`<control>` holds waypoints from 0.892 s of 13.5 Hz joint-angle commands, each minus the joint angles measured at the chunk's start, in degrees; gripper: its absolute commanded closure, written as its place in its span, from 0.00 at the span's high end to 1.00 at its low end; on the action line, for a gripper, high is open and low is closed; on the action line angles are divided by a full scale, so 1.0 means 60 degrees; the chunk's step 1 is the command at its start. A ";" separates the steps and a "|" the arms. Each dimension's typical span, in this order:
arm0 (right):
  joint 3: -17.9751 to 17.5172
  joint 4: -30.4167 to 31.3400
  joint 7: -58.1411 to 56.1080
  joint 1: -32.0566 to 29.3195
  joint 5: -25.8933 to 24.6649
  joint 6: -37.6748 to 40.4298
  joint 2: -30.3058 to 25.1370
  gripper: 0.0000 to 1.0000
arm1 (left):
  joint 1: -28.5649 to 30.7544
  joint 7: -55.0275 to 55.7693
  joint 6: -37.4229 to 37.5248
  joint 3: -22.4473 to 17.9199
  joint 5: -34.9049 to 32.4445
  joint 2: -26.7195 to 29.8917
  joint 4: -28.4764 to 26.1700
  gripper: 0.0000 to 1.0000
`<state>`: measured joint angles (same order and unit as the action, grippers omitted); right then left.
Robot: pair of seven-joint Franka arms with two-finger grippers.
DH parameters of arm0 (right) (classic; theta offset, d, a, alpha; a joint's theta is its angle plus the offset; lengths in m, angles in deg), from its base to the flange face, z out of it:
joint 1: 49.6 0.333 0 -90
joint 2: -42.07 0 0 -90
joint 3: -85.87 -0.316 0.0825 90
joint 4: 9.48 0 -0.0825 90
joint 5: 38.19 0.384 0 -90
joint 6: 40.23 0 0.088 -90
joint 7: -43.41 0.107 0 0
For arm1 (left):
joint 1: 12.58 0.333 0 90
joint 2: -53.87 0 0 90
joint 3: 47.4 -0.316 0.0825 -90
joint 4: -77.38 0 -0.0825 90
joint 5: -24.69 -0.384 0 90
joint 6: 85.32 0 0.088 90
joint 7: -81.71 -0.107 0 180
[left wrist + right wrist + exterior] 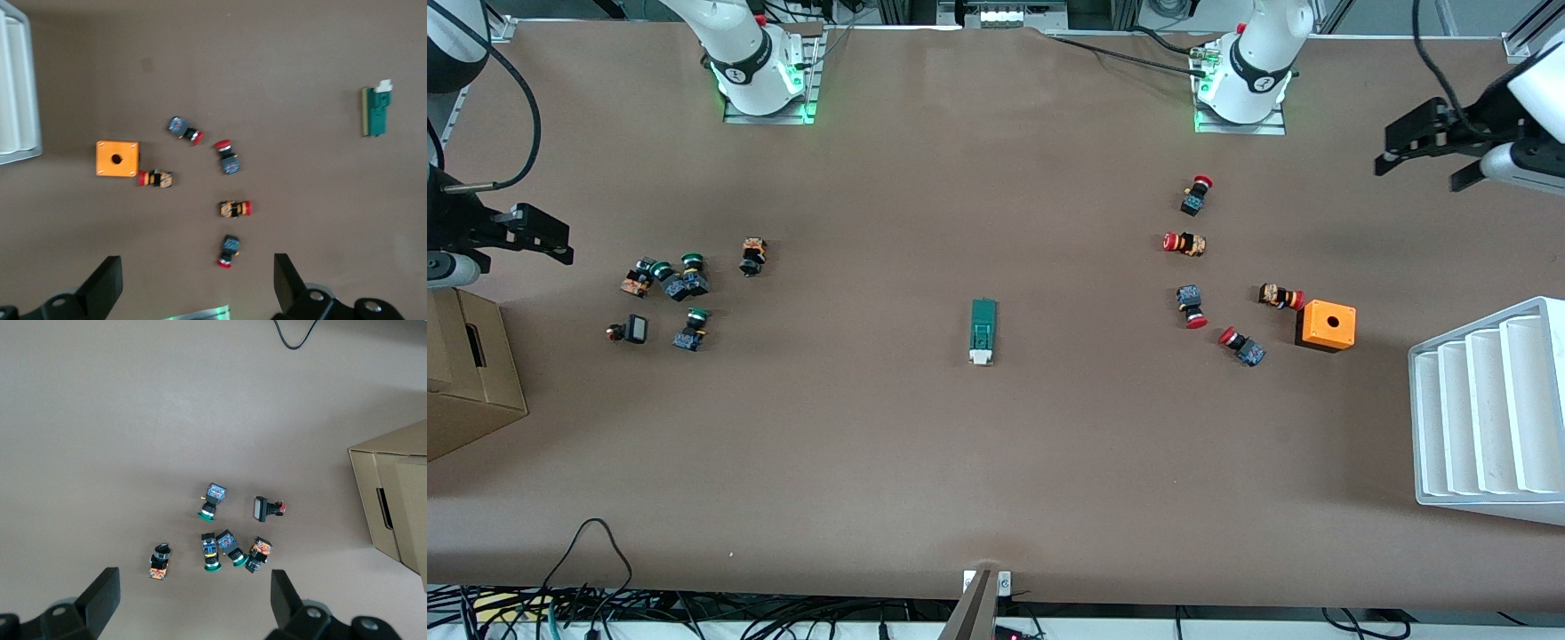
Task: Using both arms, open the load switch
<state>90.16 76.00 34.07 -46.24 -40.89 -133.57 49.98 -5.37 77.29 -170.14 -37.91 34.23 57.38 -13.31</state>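
The load switch (pixel 983 332), a narrow dark-green block, lies flat in the middle of the table with its white end toward the front camera. It also shows in the left wrist view as the load switch (pixel 377 112). My left gripper (pixel 1416 176) hangs open in the air over the left arm's end of the table, well away from the switch. From its wrist, the left gripper (pixel 197 280) has nothing between its fingers. My right gripper (pixel 543 236) hangs open over the right arm's end, and this right gripper (pixel 193 597) is empty too.
Several red-capped push buttons (pixel 1190 307) and an orange cube (pixel 1326 325) lie toward the left arm's end, beside a white ribbed tray (pixel 1485 413). Green-capped buttons (pixel 685 283) cluster toward the right arm's end, near a cardboard box (pixel 467 373).
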 commanded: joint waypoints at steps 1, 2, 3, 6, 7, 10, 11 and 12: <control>0.0002 -0.0097 -0.0142 0.0026 0.0084 0.0146 0.0000 1.00 | -0.0044 0.1987 -0.1006 0.1459 0.0228 -0.0320 -0.0003 1.00; 0.0002 -0.0097 -0.0127 0.0027 0.0084 0.0147 0.0000 1.00 | -0.0044 0.2722 -0.1474 0.2148 0.0199 -0.0452 -0.0017 1.00; 0.0002 -0.0097 -0.0141 0.0027 0.0069 0.0147 0.0000 1.00 | -0.0044 0.3338 -0.1943 0.2706 0.0140 -0.0657 -0.0017 1.00; 0.0045 -0.0097 -0.0142 -0.0017 0.0040 0.0132 0.0000 1.00 | -0.0073 0.4936 -0.3495 0.4113 -0.0268 -0.1170 -0.0279 1.00; 0.0046 -0.0097 -0.0142 -0.0017 0.0025 0.0146 0.0000 1.00 | -0.0074 0.5565 -0.4197 0.4611 -0.0618 -0.1229 -0.0615 1.00; 0.0046 -0.0097 -0.0156 -0.0017 0.0040 0.0147 0.0000 1.00 | -0.0161 0.8110 -0.6845 0.6061 -0.2226 -0.1303 -0.2223 1.00; 0.0046 -0.0097 -0.0156 -0.0017 0.0040 0.0147 0.0000 1.00 | -0.0321 0.9062 -0.7609 0.6385 -0.3031 -0.1448 -0.2722 1.00; 0.0046 -0.0097 -0.0156 -0.0003 0.0040 0.0147 0.0000 1.00 | -0.0642 1.0087 -0.8226 0.6475 -0.3967 -0.1682 -0.3133 1.00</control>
<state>90.37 76.00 34.05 -46.29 -40.90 -133.51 50.00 -7.56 128.81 -212.80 -0.91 18.06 48.20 -26.99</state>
